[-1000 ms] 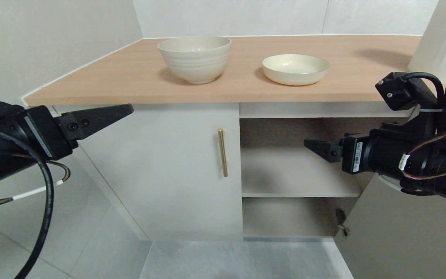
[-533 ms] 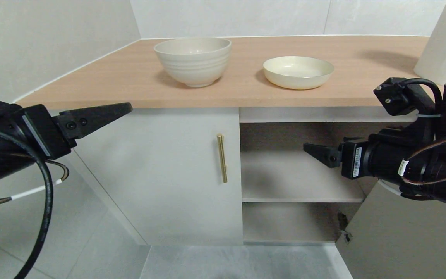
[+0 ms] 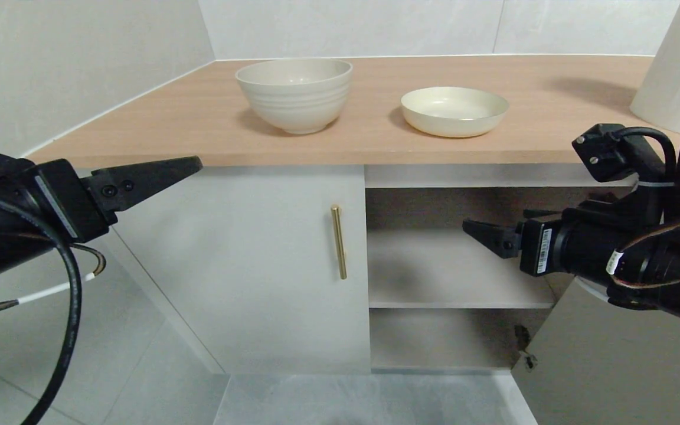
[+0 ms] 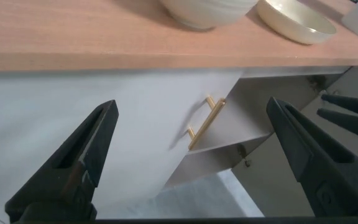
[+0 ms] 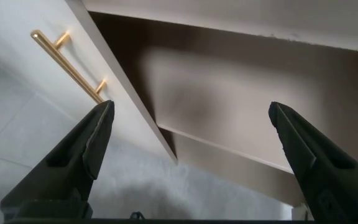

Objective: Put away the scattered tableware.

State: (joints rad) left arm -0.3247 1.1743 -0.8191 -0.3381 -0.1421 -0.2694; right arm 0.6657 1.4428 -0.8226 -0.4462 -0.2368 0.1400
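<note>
A deep cream ribbed bowl (image 3: pixel 293 94) and a shallow cream dish (image 3: pixel 454 110) to its right sit on the wooden countertop (image 3: pixel 169 127); left gripper (image 4: pixel 191 121) and right gripper (image 5: pixel 190 109) hover nearer, both spread wide, empty

Light wood table (image 3: pixel 198 130) set into a room corner, meeting a pale tiled back wall (image 3: pixel 375 26) along its far edge and a plain pale side wall (image 3: pixel 80 65) along its left edge. Beneath the table, a white cabinet (image 3: pixel 481 175): left door (image 3: pixel 245 265) shut, with an upright brass bar handle (image 3: pixel 338 242) near its right edge; right door (image 3: pixel 611 366) swung open. Inside the open half, one pale shelf (image 3: pixel 452 277), a lower compartment (image 3: pixel 434 339) under it, a brown back panel (image 3: pixel 434 206) above. Grey tiled floor (image 3: pixel 346 401) with thin joints. At the table's far right corner, a white fluted form (image 3: pixel 664 77), its soft shadow on the wood beside it. Even, diffuse light.
</note>
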